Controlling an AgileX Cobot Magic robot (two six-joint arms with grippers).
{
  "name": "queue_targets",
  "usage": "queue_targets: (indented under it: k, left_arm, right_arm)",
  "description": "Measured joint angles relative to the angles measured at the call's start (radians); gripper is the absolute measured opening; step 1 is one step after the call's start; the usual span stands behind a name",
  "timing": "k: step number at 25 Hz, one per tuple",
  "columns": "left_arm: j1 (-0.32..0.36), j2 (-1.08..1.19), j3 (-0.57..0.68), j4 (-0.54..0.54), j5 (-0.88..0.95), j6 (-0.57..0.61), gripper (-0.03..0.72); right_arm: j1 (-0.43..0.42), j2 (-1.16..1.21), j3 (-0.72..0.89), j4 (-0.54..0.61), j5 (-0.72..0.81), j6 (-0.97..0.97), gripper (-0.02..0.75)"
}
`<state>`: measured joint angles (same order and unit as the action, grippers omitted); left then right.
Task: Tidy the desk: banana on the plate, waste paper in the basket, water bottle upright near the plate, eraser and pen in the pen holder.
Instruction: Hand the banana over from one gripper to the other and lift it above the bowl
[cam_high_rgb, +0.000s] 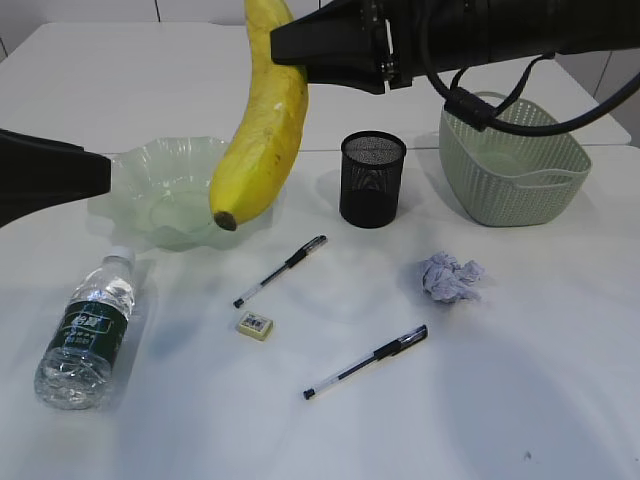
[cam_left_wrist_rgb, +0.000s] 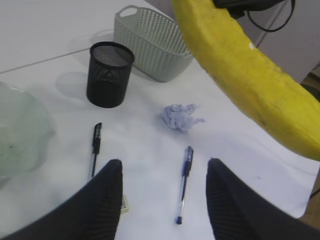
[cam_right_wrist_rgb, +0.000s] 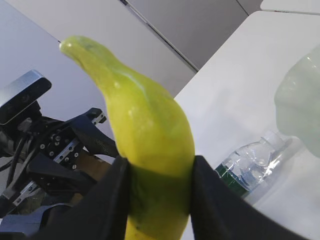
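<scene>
Aloft, banana in right pincer (tip down), in front of plate

A smooth white tabletop fills the foreground under soft, even light, and a second white table stands just behind it across a narrow seam. Beyond, pale grey wall panels meet at dark joints.
</scene>
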<state>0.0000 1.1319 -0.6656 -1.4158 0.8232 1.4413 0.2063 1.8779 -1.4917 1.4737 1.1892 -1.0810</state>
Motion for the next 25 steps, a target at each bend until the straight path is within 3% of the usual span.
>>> queue_targets:
  k: [9, 18, 25]
  left_arm:
    - [0.000, 0.211, 0.000, -0.179, 0.256, 0.147, 0.380]
    - [0.000, 0.267, 0.000, -0.327, 0.330, 0.136, 0.365]
    - [0.000, 0.267, 0.000, -0.344, 0.336, 0.112, 0.363]
  right_arm:
    - [0.000, 0.000, 0.000, 0.000, 0.000, -0.029, 0.239]
    - [0.000, 0.000, 0.000, 0.000, 0.000, -0.141, 0.239]
    - [0.000, 0.000, 0.000, -0.002, 0.000, -0.211, 0.239]
